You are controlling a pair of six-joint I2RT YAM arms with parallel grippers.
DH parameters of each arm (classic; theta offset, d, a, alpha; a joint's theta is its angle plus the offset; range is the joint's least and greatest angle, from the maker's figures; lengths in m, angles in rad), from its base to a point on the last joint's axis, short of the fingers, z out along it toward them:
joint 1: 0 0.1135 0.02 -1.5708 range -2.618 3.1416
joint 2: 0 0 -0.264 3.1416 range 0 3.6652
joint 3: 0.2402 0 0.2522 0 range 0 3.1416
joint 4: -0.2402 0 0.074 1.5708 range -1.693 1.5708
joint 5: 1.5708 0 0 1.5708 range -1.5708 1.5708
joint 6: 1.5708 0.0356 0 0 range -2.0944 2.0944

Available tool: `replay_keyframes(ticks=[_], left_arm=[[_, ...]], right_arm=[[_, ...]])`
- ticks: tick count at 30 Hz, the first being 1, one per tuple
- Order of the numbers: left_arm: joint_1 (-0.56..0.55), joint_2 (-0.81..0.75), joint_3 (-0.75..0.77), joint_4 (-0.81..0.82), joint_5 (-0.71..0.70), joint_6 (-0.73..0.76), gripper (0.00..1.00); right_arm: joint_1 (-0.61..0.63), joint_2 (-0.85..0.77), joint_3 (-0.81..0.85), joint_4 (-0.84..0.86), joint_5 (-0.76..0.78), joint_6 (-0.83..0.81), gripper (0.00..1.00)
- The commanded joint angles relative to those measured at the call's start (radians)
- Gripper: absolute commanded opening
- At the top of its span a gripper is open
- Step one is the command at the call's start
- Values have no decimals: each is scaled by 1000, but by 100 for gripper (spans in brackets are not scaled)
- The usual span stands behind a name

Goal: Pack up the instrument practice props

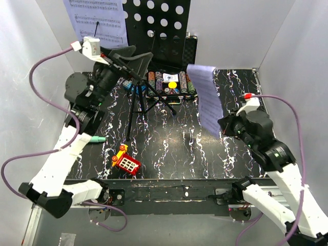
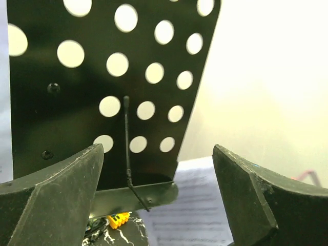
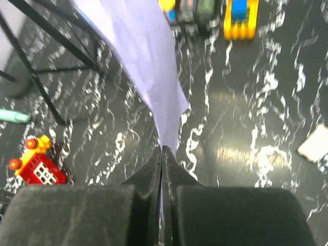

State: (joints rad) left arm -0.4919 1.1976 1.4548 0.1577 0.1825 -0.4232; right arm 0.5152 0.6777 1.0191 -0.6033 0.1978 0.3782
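Right gripper (image 3: 162, 154) clamps a sheet (image 3: 148, 66), held upright right of the music stand (image 1: 159, 31); left gripper (image 2: 158, 154), jaws wide apart, faces the stand, nearer the page (image 1: 97, 20) on it.

Reaching up and back on the left, with the left arm (image 1: 61, 159) bent sharply at the elbow and climbing from its base at the near edge. Holding the left gripper (image 1: 134, 57) high above the bench (image 1: 179, 138), wrist roughly level, with fingers (image 2: 61, 195) spread wide apart. Over on the right now: leaning the right arm (image 1: 289, 197) in from its base, wrist turned toward the middle. Clamping the right gripper (image 1: 221, 125) on a white sheet-music page (image 1: 205, 97), with fingers (image 3: 148, 174) pressed flat together, pinching the sheet's near edge, tips pointing left and slightly down.
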Motion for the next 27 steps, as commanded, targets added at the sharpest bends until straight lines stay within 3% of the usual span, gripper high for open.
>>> replay_keyframes(ticks=[1,4,9,18,23,27], left_arm=[[6,-111,-43,-27,15,-38,88],[6,-186,-109,-46,3,-64,88],[6,-312,-238,-107,-29,-123,88],[6,-484,-390,-198,-66,-150,90],[6,-515,-425,-213,-72,-141,91],[6,-523,-453,-214,-64,-144,91]], right_arm=[[-111,57,-69,34,-190,118,1],[-282,97,-143,89,-461,191,1],[-365,160,-201,171,-534,284,1],[-563,296,-338,278,-525,427,1],[-621,354,-343,283,-385,380,1],[-682,491,-283,277,-368,349,1]])
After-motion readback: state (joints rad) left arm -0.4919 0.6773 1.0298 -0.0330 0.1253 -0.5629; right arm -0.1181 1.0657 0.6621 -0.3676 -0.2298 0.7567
